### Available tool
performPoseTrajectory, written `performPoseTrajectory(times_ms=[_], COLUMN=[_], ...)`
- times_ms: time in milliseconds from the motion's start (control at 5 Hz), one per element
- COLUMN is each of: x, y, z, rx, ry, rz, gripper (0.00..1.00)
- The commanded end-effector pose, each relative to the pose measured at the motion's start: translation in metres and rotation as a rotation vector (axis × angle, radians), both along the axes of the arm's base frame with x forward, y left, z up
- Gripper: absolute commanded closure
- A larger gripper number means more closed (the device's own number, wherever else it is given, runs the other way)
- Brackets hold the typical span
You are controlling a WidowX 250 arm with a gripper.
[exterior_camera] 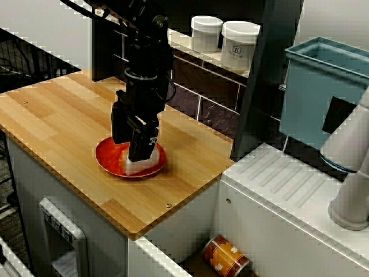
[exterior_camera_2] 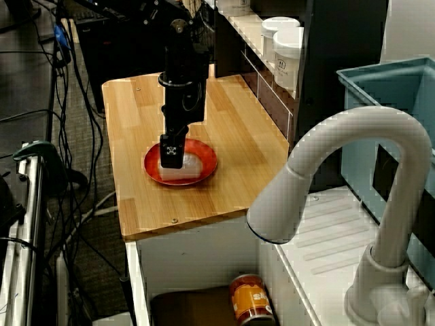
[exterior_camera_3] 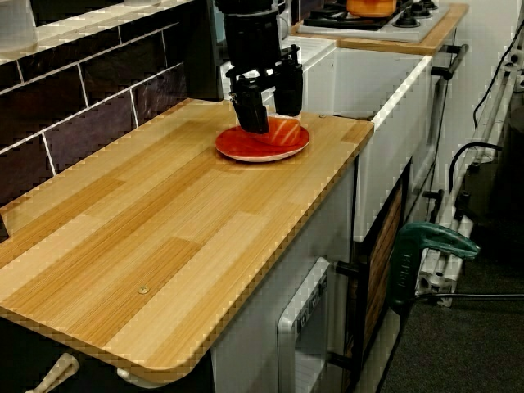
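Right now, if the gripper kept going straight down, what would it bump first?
Probably the sushi piece on the red plate, right under the gripper, though depth is unclear.

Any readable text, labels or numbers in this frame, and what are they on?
No text can be read.
Front white jar: dark label mark, too blurred.
Can with orange label: print too small.
End effector: black-and-white mark on one finger, unreadable.

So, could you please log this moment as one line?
black fingers: open, astride orange-topped white food piece, contact unclear | piece: on round red plate | plate: on light wooden counter
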State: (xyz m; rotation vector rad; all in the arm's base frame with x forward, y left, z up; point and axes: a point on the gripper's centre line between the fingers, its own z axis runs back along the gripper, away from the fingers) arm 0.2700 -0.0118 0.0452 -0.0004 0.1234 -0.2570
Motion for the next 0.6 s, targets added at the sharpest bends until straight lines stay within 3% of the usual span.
performPoseTrajectory(times_ms=[0,400], x=[0.0,0.0], y=[0.0,0.008], z=[0.0,0.01], rx=[0.0,0.03], ry=[0.0,0.011], rz=[0.0,-0.018], gripper=[0.0,0.0])
